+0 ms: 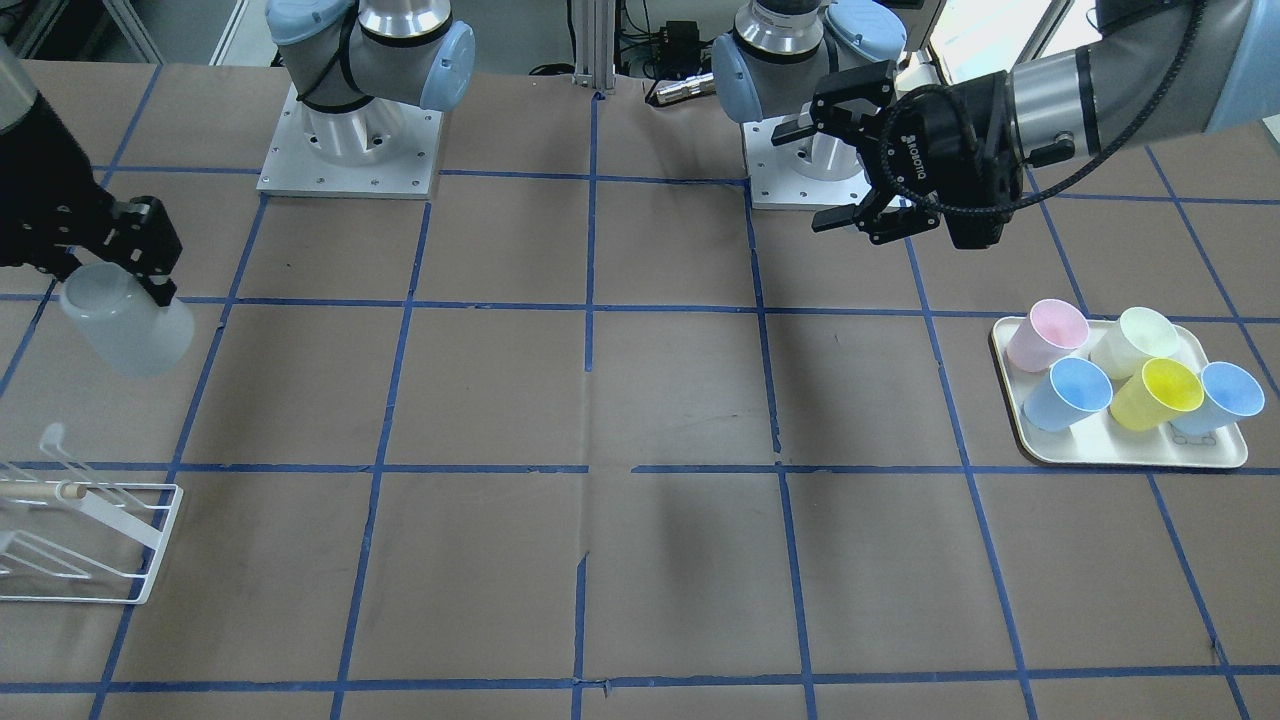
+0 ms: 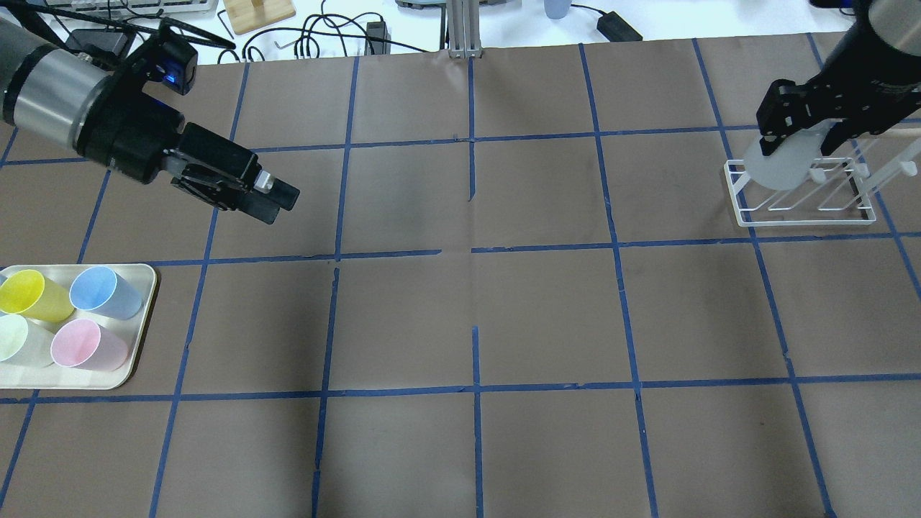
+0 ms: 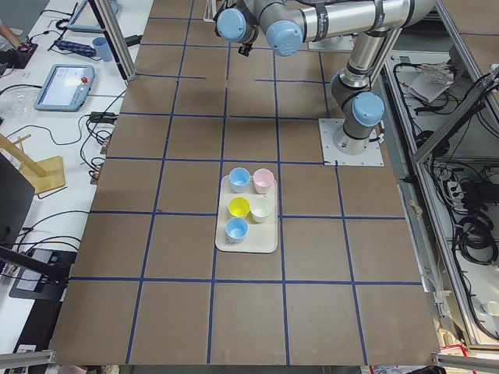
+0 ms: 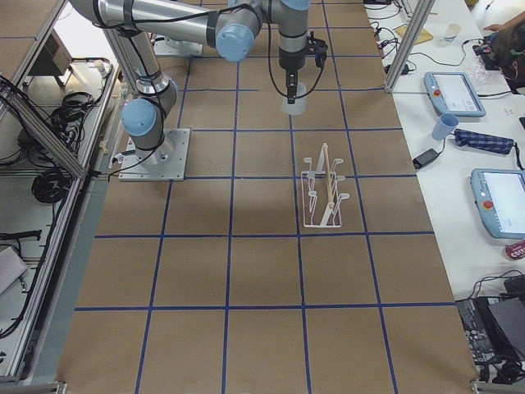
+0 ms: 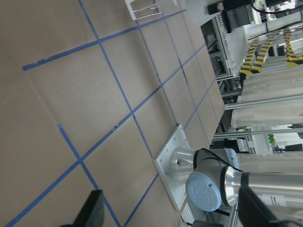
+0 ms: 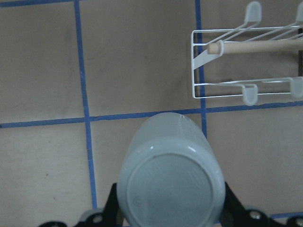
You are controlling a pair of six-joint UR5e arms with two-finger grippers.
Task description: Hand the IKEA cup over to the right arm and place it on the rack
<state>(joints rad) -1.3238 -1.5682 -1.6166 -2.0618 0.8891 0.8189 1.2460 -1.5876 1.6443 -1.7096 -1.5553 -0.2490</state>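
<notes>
1. Exterior front-facing view: a brown bench [image 1: 680, 400] crossed by blue tape lines, with two robot arm bases at its far edge.
2. At the bench end on the robot's left sits a cream tray [image 1: 1120, 452]. It carries five cups: a pink cup [image 1: 1047, 333], a cream-white cup [image 1: 1135, 340], a yellow cup [image 1: 1158, 392] and two light blue cups [image 1: 1068, 392].
3. The left gripper [image 1: 835, 155] hangs in the air near its arm's base, well apart from the tray. Its jaws are spread wide and hold nothing.
4. At the opposite end stands the rack [image 1: 90, 530], made of white wire with slanted prongs and a pale wooden dowel running along it.
5. The right gripper [image 1: 140, 265] is clamped on the IKEA cup [image 1: 128, 325], with a finger on each side of the cup's base end.
6. The pale grey cup is raised above the bench, near the rack's end that faces the bench's middle, and it does not touch the rack. Brown bench and a blue tape line lie below it.
7. In the right wrist-mounted view, the cup's closed base faces the camera. Its mouth points away, down toward the bench, so its long axis runs steeply downward from the gripper.
</notes>
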